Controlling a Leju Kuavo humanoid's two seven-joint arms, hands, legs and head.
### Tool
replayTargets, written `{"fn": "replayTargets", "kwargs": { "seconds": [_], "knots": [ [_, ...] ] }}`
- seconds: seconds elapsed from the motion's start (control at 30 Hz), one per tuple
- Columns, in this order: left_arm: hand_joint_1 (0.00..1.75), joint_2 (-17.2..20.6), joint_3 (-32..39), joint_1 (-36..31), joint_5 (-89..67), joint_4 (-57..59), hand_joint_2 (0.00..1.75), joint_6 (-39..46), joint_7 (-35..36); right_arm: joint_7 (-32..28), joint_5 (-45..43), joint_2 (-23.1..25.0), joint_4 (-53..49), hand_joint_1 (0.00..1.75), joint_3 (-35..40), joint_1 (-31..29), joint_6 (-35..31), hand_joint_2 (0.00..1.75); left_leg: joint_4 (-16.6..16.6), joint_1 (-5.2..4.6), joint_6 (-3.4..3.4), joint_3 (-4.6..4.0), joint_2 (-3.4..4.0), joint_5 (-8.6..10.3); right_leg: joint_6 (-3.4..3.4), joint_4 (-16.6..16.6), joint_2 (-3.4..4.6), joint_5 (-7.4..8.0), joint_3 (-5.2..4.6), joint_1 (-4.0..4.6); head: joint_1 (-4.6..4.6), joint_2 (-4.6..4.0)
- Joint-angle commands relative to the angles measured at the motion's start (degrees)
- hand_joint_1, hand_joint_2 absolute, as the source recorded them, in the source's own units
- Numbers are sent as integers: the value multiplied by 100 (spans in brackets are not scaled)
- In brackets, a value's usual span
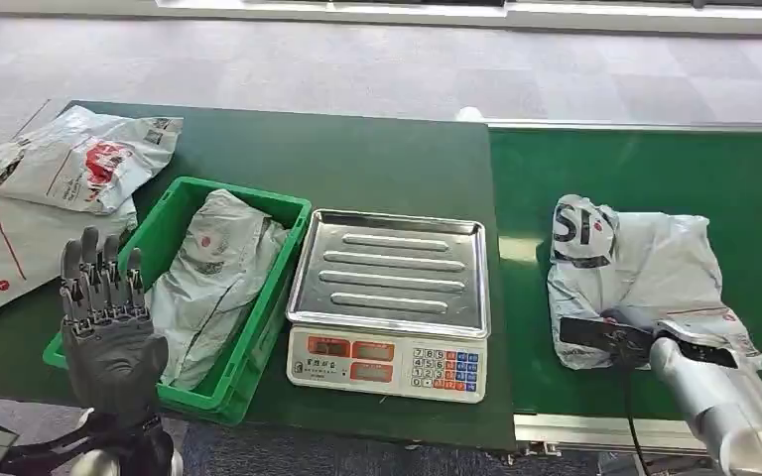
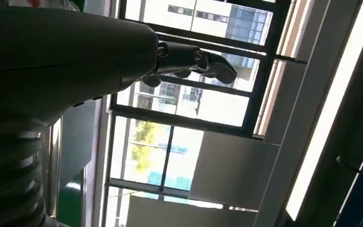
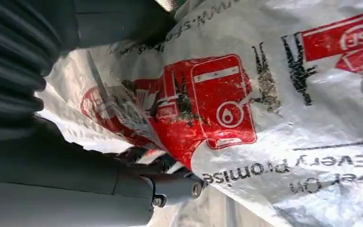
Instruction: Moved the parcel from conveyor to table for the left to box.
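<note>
Landmark: silver-trayed white weighing scale [image 1: 389, 302] on the dark green table [image 1: 357, 159].

Task item: crumpled grey-white plastic mailer parcel with red and black print [image 1: 645, 273]. It lies on the green conveyor belt [image 1: 655, 169], to the right of the scale and apart from it. Not yet on the table.

Right hand [image 3: 165, 182]: at the parcel's near edge, on the side toward the scale. The right wrist view shows the dark fingers [image 3: 137, 158] pressed into the folds of the film. Whether they have closed on a fold I cannot tell.

Left hand [image 1: 109, 317]: raised left of the scale, in front of the near corner of the green plastic crate [image 1: 288, 213], fingers straight and apart, holding nothing. The crate touches the scale's left side and has 1 grey mailer in it [image 1: 213, 283]. 2 more printed mailers [image 1: 55, 174] lie beyond the crate, farther from the scale.

Handling, judged: soft, light, slick film over limp contents. It should sag and slip under a flat pinch. Best to gather a bunched fold at the near edge, or close around the bulk of the bag.
</note>
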Motion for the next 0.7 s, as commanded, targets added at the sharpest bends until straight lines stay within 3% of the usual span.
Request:
{"fn": "replayTargets", "kwargs": {
  "seconds": [0.03, 0.53, 0.6, 0.67, 0.7],
  "knots": [
    [0, 273, -119, -146, 16, 242, 175, 100, -3, 11, -330, 7, -572, 175, 698, 467, 100, 175, -9, 7, -4, 12, -3, 1, -8, -14, -4, 2, 16, 8, 0, 0],
    [0, 330, -163, -125, 29, 265, 175, 185, -63, 47, -583, -51, -807, 175, 1062, 459, -30, 175, -11, 7, -4, 18, 0, 2, -10, -15, -2, 3, 21, 7, 0, 0],
    [0, 308, -117, -63, 27, 187, 175, 199, -106, 531, -379, 102, -714, 175, 1142, 41, -1049, 175, -9, 4, -4, 16, 12, 0, -9, -10, 9, 4, 14, 4, 0, 0],
    [0, 241, 5, 101, 20, -42, 175, 223, -124, 1283, 132, 519, -707, 175, 1052, -665, -2483, 175, -4, 1, -3, 11, 29, -3, -8, -2, 27, 6, 6, 1, -2, 0],
    [0, 182, 68, 160, 34, -134, 175, 239, -103, 1916, 620, 663, -1106, 175, 1012, -899, -3458, 175, -2, -3, -4, 10, 77, -7, -11, 3, 75, 16, -12, -3, 0, 0]
  ]
}}
